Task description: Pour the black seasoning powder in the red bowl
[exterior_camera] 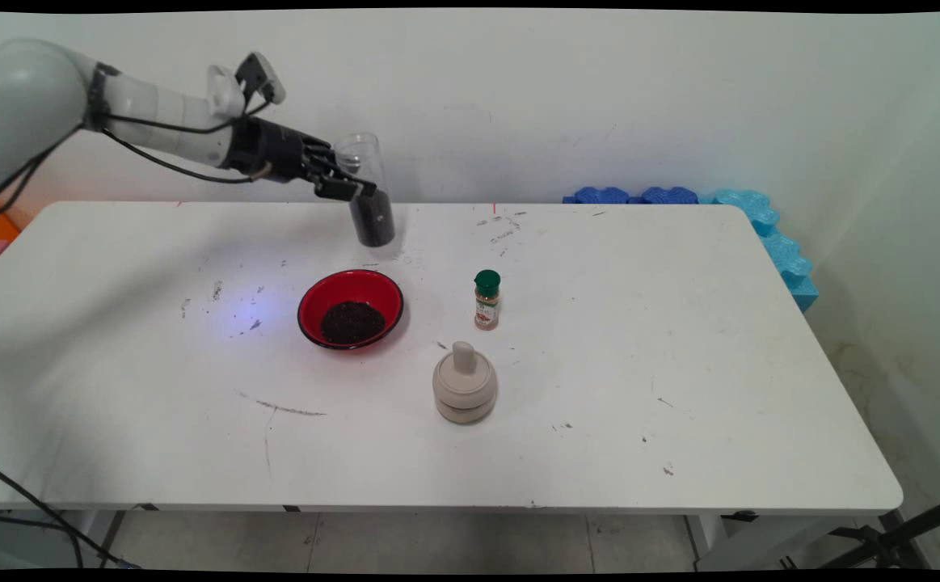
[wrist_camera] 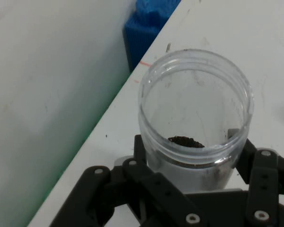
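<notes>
Gripper: the gripper was clamped around a clear plastic jar, one finger on each side, about mid-height on the jar's body. In the hand view the black linkage hugged the jar from below on both sides.

Doing it well: my take, the thing to watch with a hold like this was keeping the jar close to upright and the squeeze steady. It's an open-mouthed, smooth-walled jar, so a loose grip or a sudden tilt could let it slip or spill. Slow wrist moves looked like the safe bet.

Jar position: it was held up above the far side of the table, only slightly tilted, mouth up, behind the red bowl and apart from it.

Jar look: see-through, no lid, wide round rim, with dark grainy stuff filling the bottom part. Upper part looked empty.

Bowl: red inside, dark rim, with a heap of the same-looking dark grains in it.

Nearby: a small spice bottle with a green cap stood right of the bowl, and a beige lidded pot sat nearer the camera, both well away from the gripper.

Background: blue foam pieces lay along the far right edge by the wall.
</notes>
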Robot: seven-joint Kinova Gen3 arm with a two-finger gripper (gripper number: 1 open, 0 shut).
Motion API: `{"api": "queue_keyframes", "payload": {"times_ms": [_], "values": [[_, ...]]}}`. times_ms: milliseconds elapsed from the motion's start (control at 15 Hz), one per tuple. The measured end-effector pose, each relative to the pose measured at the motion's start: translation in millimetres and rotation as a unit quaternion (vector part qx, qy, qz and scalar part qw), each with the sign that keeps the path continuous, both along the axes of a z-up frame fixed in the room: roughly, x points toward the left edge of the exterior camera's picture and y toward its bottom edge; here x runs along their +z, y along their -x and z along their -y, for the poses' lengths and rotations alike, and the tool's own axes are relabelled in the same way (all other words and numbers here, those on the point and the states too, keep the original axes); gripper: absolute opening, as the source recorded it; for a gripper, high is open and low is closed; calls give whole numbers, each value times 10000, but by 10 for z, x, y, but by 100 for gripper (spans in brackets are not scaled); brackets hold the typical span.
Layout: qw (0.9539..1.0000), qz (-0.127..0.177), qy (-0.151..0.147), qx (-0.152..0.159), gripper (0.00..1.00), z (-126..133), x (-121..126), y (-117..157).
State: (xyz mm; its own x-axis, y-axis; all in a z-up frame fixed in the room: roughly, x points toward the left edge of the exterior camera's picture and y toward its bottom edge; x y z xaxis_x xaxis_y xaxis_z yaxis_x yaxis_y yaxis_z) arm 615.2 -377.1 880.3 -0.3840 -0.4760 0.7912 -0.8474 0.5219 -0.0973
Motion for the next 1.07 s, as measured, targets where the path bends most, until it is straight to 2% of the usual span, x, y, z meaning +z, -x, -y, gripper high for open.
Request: {"api": "queue_keyframes", "payload": {"times_ms": [733, 1067], "values": [[9969, -181, 336, -690, 0, -738, 1099, 109], [9942, -284, 200, -1015, 0, -1113, 1359, 174]]}}
